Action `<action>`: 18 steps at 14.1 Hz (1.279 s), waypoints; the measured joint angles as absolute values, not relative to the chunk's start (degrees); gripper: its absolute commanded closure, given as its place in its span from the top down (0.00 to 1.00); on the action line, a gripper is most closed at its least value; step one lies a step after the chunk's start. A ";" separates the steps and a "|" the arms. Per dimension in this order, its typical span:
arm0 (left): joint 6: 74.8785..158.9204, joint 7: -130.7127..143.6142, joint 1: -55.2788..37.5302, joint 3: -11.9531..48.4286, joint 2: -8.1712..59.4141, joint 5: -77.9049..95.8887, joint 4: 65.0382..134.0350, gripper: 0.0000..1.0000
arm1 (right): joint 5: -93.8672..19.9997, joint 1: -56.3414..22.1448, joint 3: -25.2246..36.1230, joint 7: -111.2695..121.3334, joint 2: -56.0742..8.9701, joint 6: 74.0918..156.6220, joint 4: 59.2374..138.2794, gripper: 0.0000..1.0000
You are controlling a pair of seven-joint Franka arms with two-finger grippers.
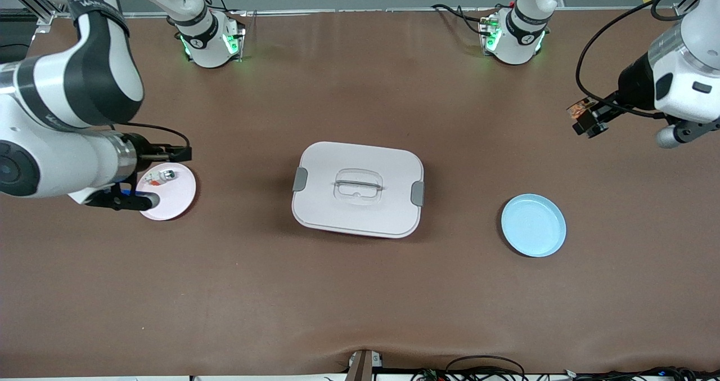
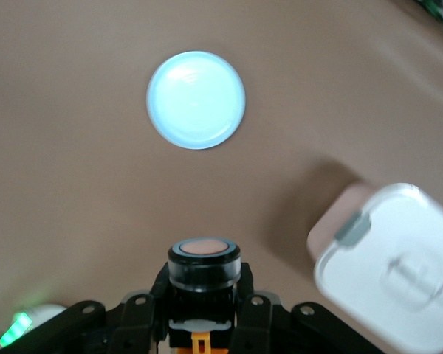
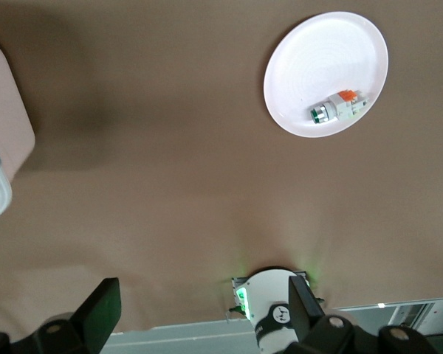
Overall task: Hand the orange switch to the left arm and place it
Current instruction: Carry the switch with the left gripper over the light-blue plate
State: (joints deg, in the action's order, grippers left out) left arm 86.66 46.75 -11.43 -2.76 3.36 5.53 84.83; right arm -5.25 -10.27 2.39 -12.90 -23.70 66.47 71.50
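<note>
Fingers of the left gripper (image 2: 204, 324) are closed on the switch (image 2: 204, 267), best lowered level over the blue plate (image 1: 533, 224), while the right gripper's (image 3: 199, 313) are spread

Matt brown worktop (image 1: 360, 302), smooth, faintly creased toward the front camera's edge. Smooth white plastic box (image 1: 358, 189), soft sheen, grey plastic clasps. Glossy pale blue plate (image 1: 533, 225) toward the left arm's end; satin pink plate (image 1: 174, 192) toward the right arm's. Orange switch (image 2: 204, 267): black plastic body, clear shiny collar.
</note>
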 measured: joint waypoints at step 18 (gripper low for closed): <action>129.16 84.70 -6.81 -3.06 16.57 -0.26 111.20 0.00 | -2.12 -6.74 2.30 -4.85 -10.23 80.74 89.88 1.00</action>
State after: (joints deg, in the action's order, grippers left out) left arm 129.16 84.70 -6.81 -3.06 16.57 -0.26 111.20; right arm -2.12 -6.74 2.30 -4.85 -10.23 80.74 89.88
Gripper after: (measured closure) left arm 0.643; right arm 0.000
